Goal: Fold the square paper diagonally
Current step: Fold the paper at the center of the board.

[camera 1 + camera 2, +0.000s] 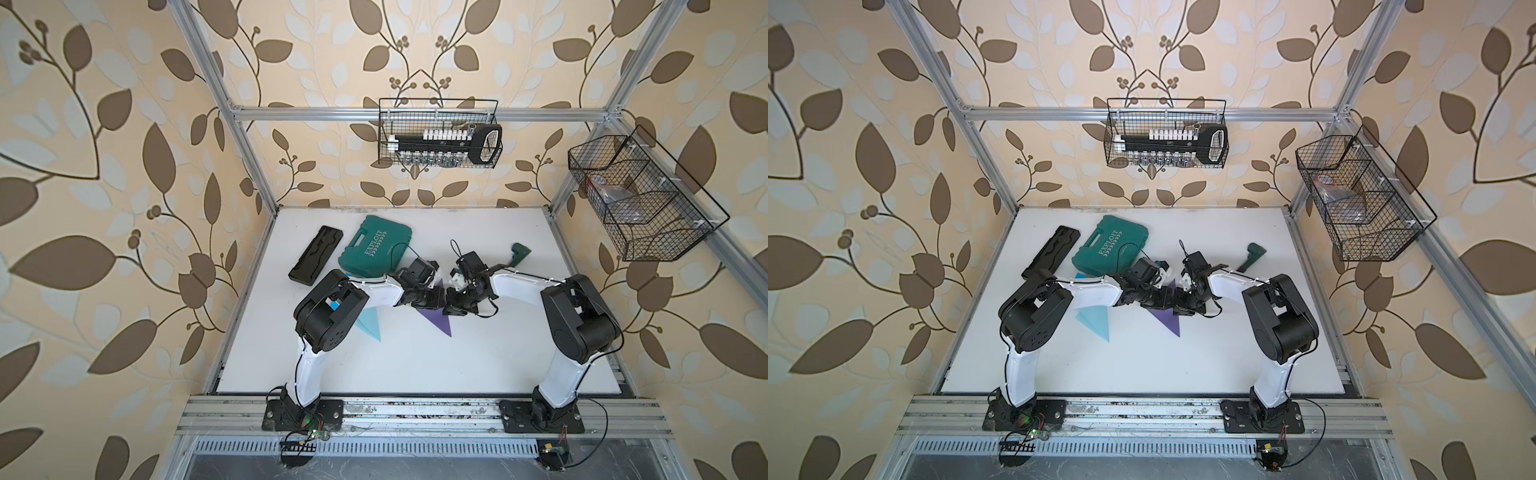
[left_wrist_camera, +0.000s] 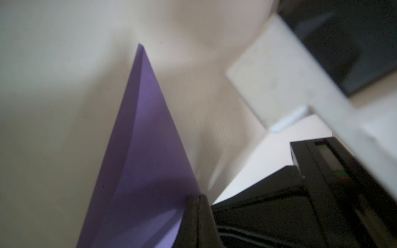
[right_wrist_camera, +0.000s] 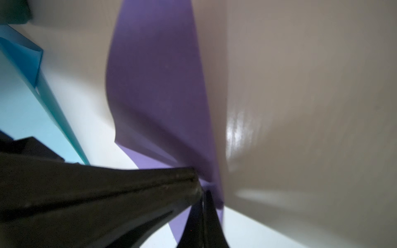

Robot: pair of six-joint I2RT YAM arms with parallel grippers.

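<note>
Right wrist | right gripper [image 3: 203, 191] pinching purple paper [image 3: 154, 85]; left gripper [image 2: 198, 200] closed

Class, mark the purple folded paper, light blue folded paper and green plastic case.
Purple folded paper [image 1: 438, 321]: in a top view, near corner.
Light blue folded paper [image 1: 371, 325]: in a top view, exposed middle.
Green plastic case [image 1: 374, 247]: in a top view, lid centre.

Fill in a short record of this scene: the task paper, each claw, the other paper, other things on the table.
Task paper: purple paper, folded into a triangle, lying on the table.
Left claw: shut, tips at the purple paper.
Right claw: shut, tips at the same paper; pinching or pressing, unclear.
Other paper: light blue paper, triangle showing, partly under the left arm.
Also there: green case, black tray.
</note>
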